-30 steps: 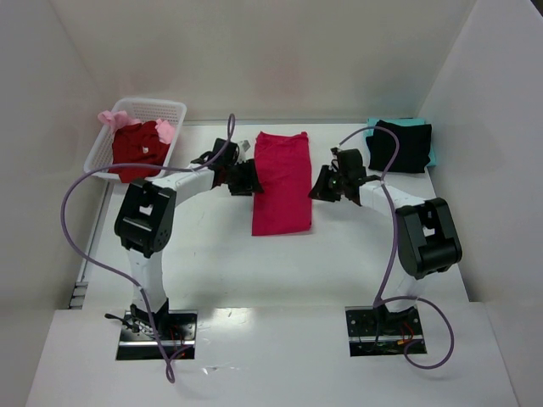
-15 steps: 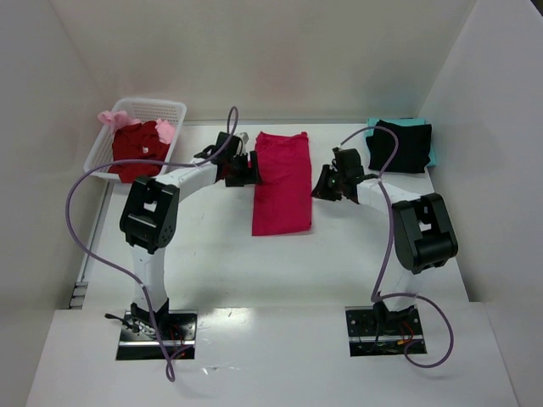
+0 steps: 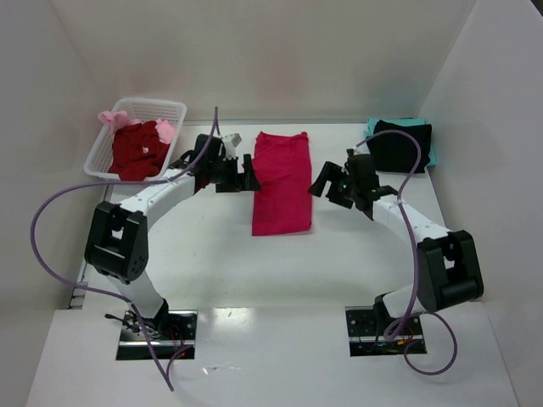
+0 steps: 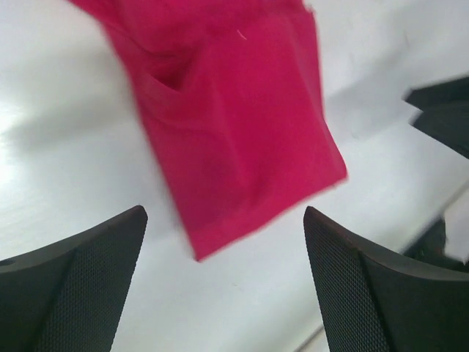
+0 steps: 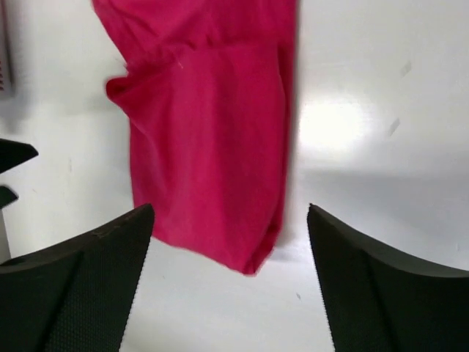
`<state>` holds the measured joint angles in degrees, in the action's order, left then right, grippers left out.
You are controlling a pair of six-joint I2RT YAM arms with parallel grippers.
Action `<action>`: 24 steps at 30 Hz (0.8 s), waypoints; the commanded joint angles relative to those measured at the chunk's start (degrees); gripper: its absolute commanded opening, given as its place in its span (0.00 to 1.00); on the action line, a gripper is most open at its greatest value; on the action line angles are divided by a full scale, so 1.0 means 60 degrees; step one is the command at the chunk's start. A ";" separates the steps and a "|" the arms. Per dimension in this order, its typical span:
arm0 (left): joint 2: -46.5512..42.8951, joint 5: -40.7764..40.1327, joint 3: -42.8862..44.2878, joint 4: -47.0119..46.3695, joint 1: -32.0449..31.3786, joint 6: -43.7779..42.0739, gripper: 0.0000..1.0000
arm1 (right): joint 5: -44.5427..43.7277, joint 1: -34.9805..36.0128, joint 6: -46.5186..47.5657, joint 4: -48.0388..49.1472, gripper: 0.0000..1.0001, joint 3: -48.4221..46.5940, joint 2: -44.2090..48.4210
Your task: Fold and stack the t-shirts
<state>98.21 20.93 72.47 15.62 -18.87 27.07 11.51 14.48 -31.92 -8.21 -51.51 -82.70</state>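
Between the two sets of jaws lies the pink tee (image 3: pixel 282 182), folded into a long narrow strip flat on the table (image 3: pixel 212 254). The left gripper (image 4: pixel 225 220) and right gripper (image 5: pixel 231 216) both gape wide and empty, one at each long edge, and neither seems to touch the cloth. The next fold probably runs across the strip's length, and the cloth itself is the risk. It is thin, limp, layered knit, so a pinch that takes only the top layer would peel the fold open. Uneven lifts from the two sides would skew it, and a low finger could drag and bunch an edge. The pads (image 4: pixel 73 293) are hard, black and mesh-textured. Behind the right jaws a folded black tee (image 3: pixel 399 146) sits on a teal tee (image 3: pixel 433 154). Behind the left jaws a white lattice basket (image 3: pixel 157 103) holds a crumpled dark red tee (image 3: pixel 136 151) and a pale pink tee (image 3: pixel 110 117).
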 commanded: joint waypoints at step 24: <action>-0.0139 0.0555 -0.2835 -0.1371 -0.1337 0.1289 0.86 | -0.0028 0.1073 -0.1623 0.0694 0.76 0.2622 0.0921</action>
<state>96.60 23.77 55.81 10.68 -26.57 33.69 11.42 20.51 -41.25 -8.21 -35.97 -78.43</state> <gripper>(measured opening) 0.872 0.769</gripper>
